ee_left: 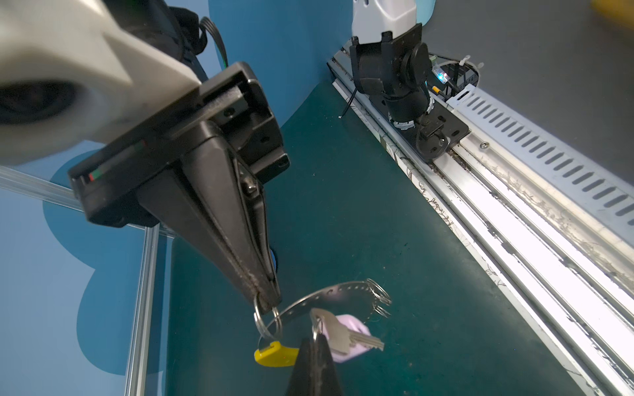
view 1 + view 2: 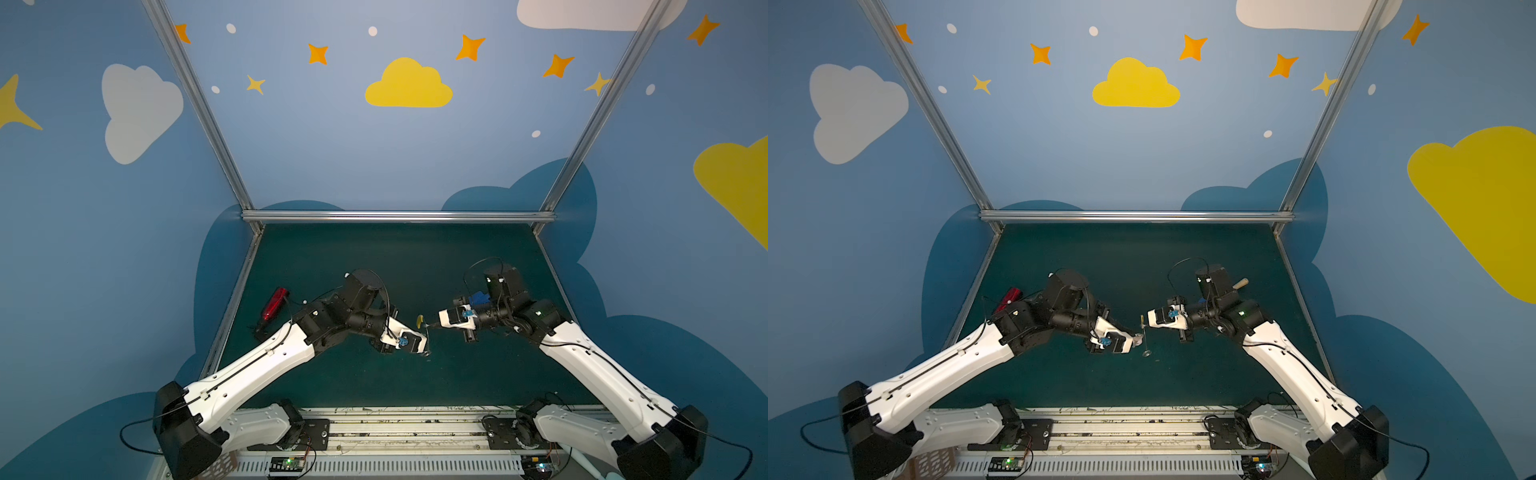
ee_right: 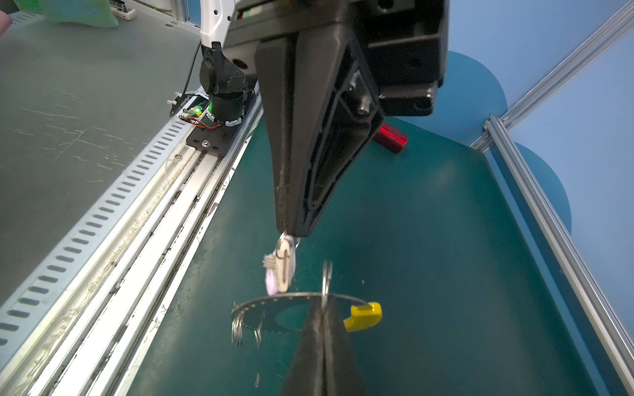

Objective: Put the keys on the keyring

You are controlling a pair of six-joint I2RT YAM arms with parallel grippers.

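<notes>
- Blue walls [image 2: 332, 145] painted with clouds and stars enclose a dark green matte mat [image 2: 415, 270]. A scratched metal rail [image 2: 395, 428] runs along its near edge.
- White-shelled, black-jointed, the left arm [image 2: 257, 361] and right arm [image 2: 594, 357] rise from the near corners. Their elbows are bent and their wrists turn inward to meet over the mat's middle.
- Tapered black fingers of the left gripper [image 1: 314, 341] are pressed together on the split loop of the keys [image 1: 339, 334]. Only its tips show in its own wrist view.
- On the right gripper [image 3: 322, 307], the fingers are clamped on a small silver loop of the keyring [image 1: 329, 291].
- Near the right edge, the blue shovel [image 2: 480, 297] is mostly hidden behind the right arm. Its wooden handle [image 2: 1241, 284] pokes out in a top view.
- A glossy red cylinder [image 2: 276, 303] near the left edge is partly covered by the left arm.
- Thin, grey and perforated, the keyring ends in a yellow cap [image 1: 274, 355], and spare loops dangle from it. It is edge-on and hard to make out in both top views.
- Silver blade over pale tag, the keys hang just beside the hoop. Whether they touch it cannot be told.
</notes>
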